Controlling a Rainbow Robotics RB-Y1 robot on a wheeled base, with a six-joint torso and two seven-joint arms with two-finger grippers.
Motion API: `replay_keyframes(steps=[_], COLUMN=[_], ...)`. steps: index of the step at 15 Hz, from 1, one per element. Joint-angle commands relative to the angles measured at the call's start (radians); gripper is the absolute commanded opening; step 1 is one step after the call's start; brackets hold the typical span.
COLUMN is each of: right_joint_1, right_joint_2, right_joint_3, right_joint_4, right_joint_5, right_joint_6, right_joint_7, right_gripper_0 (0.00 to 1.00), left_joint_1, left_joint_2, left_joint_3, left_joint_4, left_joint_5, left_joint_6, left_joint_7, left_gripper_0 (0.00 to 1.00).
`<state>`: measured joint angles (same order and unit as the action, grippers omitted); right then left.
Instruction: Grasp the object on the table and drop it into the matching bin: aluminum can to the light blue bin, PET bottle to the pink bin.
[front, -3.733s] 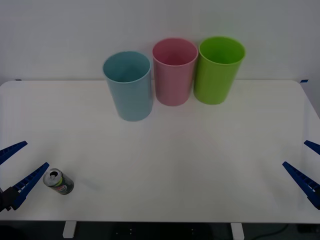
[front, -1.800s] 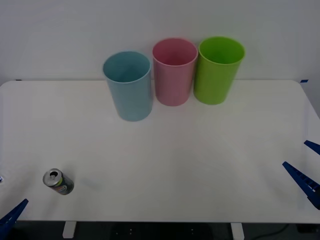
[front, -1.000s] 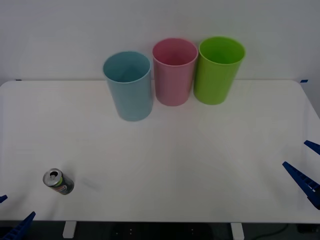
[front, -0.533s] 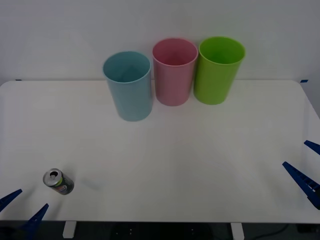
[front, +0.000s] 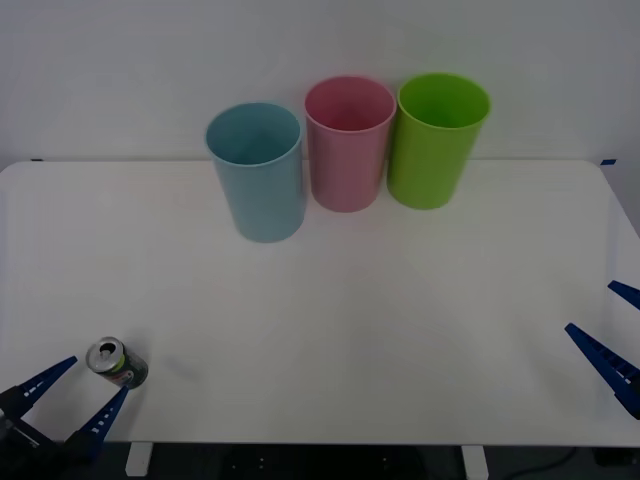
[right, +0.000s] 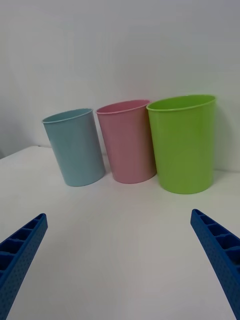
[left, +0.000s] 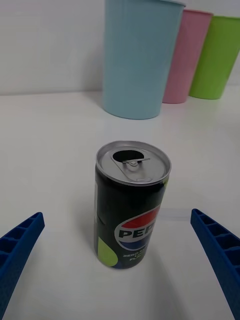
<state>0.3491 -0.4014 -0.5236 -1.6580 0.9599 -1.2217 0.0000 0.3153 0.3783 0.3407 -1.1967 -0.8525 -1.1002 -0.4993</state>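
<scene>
- Standing upright at the front view's lower left, the aluminum can (front: 117, 363) is faced by the wide-open left gripper (front: 72, 398).
- The can could be toppled if clipped by a fingertip.
- The right gripper (front: 606, 335) is parked wide open, lower right.

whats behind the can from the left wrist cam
Behind the aluminum can, farther back on the table, stand the light blue bin, the pink bin and a lime green bin.

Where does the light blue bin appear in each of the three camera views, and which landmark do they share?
Front view: light blue bin at the table's far side, leftmost of three bins.
Right wrist view: light blue bin, left of the pink bin.
Left wrist view: light blue bin, beyond the can.
Shared landmark: the pink bin beside it.
</scene>
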Motion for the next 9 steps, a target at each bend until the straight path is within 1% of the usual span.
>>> replay_keyframes(steps=[1, 5, 9], right_joint_1=[0.0, 0.0, 0.0], right_joint_2=[0.0, 0.0, 0.0], right_joint_3=[0.0, 0.0, 0.0], right_joint_4=[0.0, 0.0, 0.0], right_joint_5=[0.0, 0.0, 0.0], right_joint_6=[0.0, 0.0, 0.0], right_joint_7=[0.0, 0.0, 0.0], right_gripper_0=[1.0, 1.0, 1.0], left_joint_1=[-0.028, -0.085, -0.116], left_joint_2=[-0.016, -0.015, -0.016], left_joint_3=[-0.002, -0.009, -0.022], left_joint_4=[0.022, 0.091, 0.115], left_joint_5=[0.001, -0.002, -0.01], left_joint_6=[0.0, 0.0, 0.002], left_joint_7=[-0.071, -0.088, -0.091], left_gripper_0=[1.0, 1.0, 1.0])
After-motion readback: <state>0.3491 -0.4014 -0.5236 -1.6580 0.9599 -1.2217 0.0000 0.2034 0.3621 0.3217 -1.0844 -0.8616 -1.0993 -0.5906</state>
